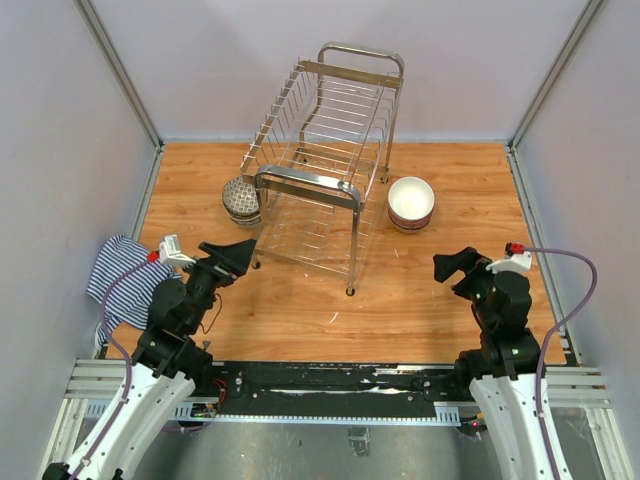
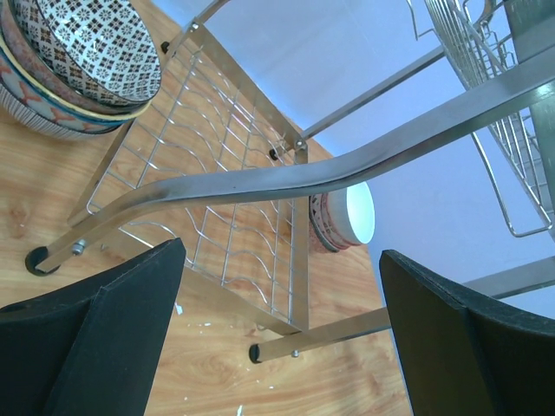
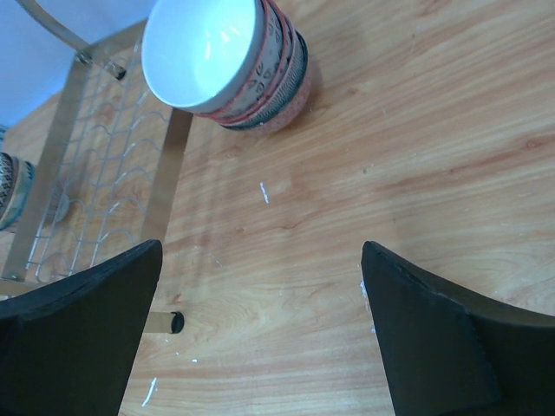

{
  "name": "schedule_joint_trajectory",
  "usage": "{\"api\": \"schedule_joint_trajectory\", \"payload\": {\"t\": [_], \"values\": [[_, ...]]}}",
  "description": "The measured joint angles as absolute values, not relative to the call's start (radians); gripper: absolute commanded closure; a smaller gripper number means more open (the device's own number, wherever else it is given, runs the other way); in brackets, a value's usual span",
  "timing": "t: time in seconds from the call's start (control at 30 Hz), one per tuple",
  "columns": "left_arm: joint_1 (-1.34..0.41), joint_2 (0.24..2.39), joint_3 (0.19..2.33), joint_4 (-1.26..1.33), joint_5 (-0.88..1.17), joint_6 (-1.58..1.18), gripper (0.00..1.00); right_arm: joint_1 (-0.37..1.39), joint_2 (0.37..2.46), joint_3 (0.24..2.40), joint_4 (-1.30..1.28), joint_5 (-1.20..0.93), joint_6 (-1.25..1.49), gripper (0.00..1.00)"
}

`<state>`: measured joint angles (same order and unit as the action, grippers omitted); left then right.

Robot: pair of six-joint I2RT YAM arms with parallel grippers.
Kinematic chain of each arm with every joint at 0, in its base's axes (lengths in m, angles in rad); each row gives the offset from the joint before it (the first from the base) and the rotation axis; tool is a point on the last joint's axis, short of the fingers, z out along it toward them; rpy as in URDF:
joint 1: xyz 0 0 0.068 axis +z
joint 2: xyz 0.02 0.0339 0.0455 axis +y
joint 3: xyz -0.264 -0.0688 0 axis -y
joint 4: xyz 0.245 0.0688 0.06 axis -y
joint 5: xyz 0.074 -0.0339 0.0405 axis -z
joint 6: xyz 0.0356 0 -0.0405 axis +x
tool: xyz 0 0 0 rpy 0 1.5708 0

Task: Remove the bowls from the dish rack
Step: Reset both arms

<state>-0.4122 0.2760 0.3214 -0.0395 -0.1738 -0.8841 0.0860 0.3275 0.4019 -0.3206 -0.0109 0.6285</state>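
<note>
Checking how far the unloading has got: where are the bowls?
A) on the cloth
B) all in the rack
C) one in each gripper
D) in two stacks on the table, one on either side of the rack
D: the left stack and the right stack stand on the table, flanking the rack.

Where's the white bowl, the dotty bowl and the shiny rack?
white bowl (image 1: pixel 411 195): top view, on its white inside.
dotty bowl (image 2: pixel 97 43): left wrist view, on its patterned inside.
shiny rack (image 1: pixel 305 179): top view, on its near handle bar.
</note>
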Motion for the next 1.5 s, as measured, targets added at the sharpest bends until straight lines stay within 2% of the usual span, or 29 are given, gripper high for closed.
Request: {"api": "schedule_joint_trajectory", "payload": {"t": [0.27, 0.53, 1.5], "values": [[-0.412, 0.214, 0.297, 0.002, -0.175, -0.865, 0.0, 0.086, 0.206, 0.393, -0.342, 0.007, 0.626, 0.02], [-0.412, 0.198, 0.222, 0.035, -0.191, -0.877, 0.0, 0.086, 0.2, 0.365, -0.355, 0.013, 0.625, 0.02], [-0.412, 0.186, 0.257, -0.034, -0.191, -0.88, 0.0, 0.086, 0.203, 0.355, -0.372, 0.004, 0.625, 0.02]]}}
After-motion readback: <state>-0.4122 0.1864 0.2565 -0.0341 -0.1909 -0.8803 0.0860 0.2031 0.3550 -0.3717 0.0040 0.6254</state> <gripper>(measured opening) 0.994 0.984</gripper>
